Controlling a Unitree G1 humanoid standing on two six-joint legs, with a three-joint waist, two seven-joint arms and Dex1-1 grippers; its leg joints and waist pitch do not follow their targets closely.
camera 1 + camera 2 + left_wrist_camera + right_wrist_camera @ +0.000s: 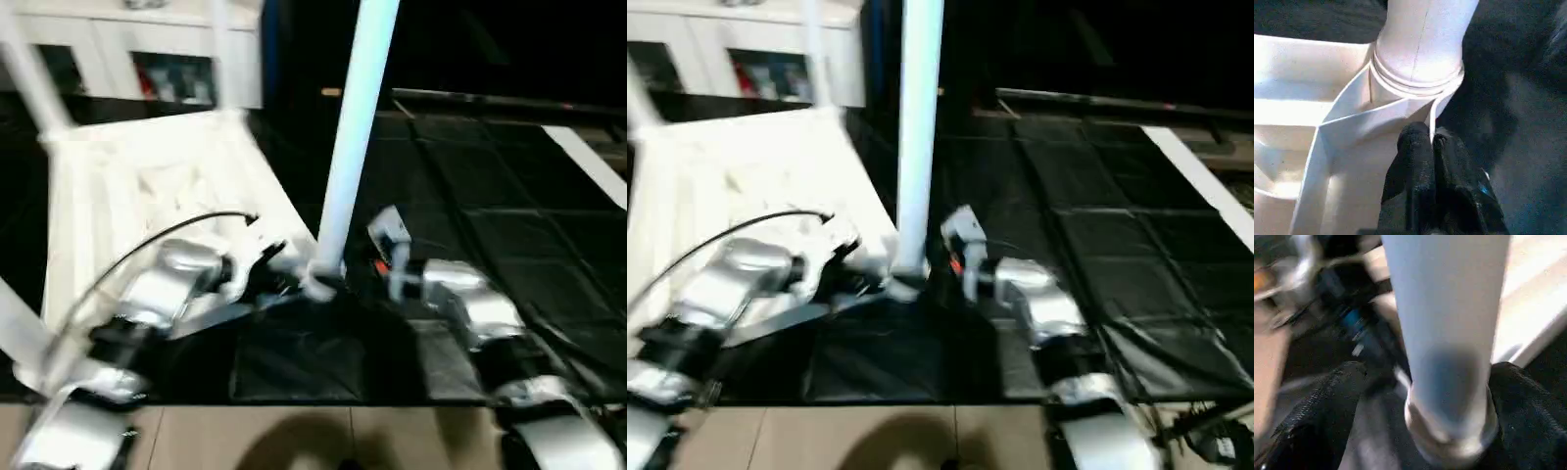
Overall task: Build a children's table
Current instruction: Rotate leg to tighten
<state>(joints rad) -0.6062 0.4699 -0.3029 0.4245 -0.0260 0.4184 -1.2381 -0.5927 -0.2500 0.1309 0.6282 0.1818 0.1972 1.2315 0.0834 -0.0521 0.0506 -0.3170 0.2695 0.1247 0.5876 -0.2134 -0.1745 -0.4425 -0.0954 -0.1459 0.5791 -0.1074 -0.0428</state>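
Our left fingers (1425, 161) pinch the top's (147, 176) rim beside the upright leg (353, 127); our right fingers (1327, 401) straddle it, released. Black sheet over a raised work table; no writing legible.

Floor (294, 431): pale tiles along the near edge; above them a raised table under a black sheet creased in a square grid; directly on the sheet lies the white table top (147, 186), ribbed underside up; a white strip (588, 166) at far right.
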